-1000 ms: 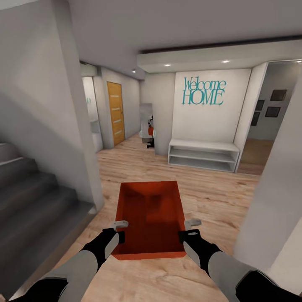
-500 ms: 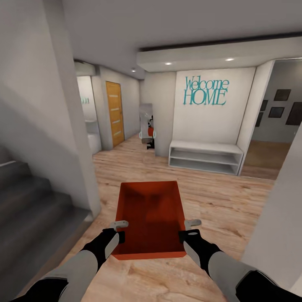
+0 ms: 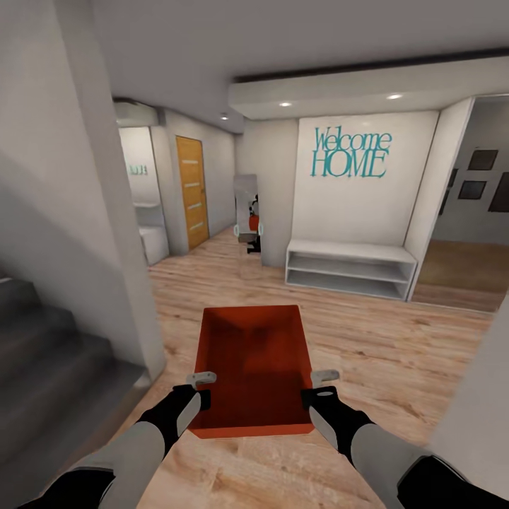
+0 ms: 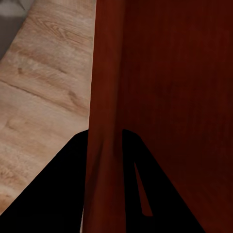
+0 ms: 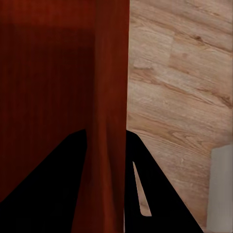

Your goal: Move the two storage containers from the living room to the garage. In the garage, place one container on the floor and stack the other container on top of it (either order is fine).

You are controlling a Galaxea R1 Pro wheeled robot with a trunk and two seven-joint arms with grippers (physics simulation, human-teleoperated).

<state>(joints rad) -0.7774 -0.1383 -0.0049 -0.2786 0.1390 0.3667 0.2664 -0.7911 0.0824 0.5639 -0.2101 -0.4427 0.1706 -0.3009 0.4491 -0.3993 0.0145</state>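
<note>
Rolled forward since a second ago: stairs (image 3: 49, 367) slid further left, white shelf unit (image 3: 350, 270) shifted slightly right. Held unchanged above the wood-plank floor (image 3: 396, 353), storage container (image 3: 253, 367) with long axis pointing straight ahead. Clamped on its side walls, left gripper (image 3: 203, 389) and right gripper (image 3: 322, 387).

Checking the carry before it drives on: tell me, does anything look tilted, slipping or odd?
Nothing stands out. The storage container sits level between both arms, its side walls pinched by the left end effector and right end effector. It looks empty, and the wood floor ahead shows no spill.
</note>
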